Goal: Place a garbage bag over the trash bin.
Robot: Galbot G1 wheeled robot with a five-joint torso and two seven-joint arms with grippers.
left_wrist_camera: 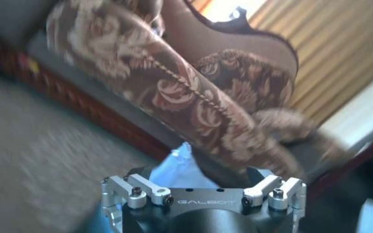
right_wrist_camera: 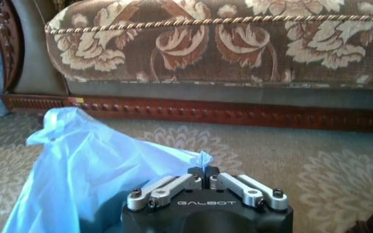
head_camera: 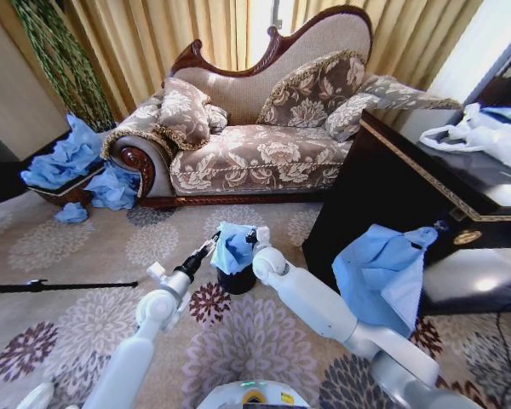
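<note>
**Now: both grippers at the bag, bin half dressed**

Here I start at my right gripper (right_wrist_camera: 204, 171): in its wrist view the 2 fingers are pinched tight together with a small tuft of the garbage bag (right_wrist_camera: 102, 165) caught between them, so I read it as clenched on the bag's edge. The rest of the film billows away from that pinch in loose, crumpled folds, with a knotted-looking peak standing up on the far side.

My left gripper (head_camera: 206, 248) sits at the opposite side of the bag, its tip right against the blue plastic in the head view. In its own wrist view the linkages look spread and a bit of blue shows beyond them, and the fingers are wide apart, so I read it as released, not holding.

The bag is draped over the top of the trash bin (head_camera: 238, 280), which stands on the patterned carpet (head_camera: 85, 256) between my 2 arms, a short way in front of the sofa (head_camera: 255, 153). Only the bin's lower black wall shows beneath the plastic.

My judgement: this film is very light, limp and slippery, and will stretch or tear if pulled hard. It wants holding at the mouth's hem, on 2 opposite sides, and spreading wider than the rim before it goes down.

A larger blue sheet (head_camera: 381, 271) hangs off the dark table (head_camera: 392, 183) to my right; that is not my bag.
</note>
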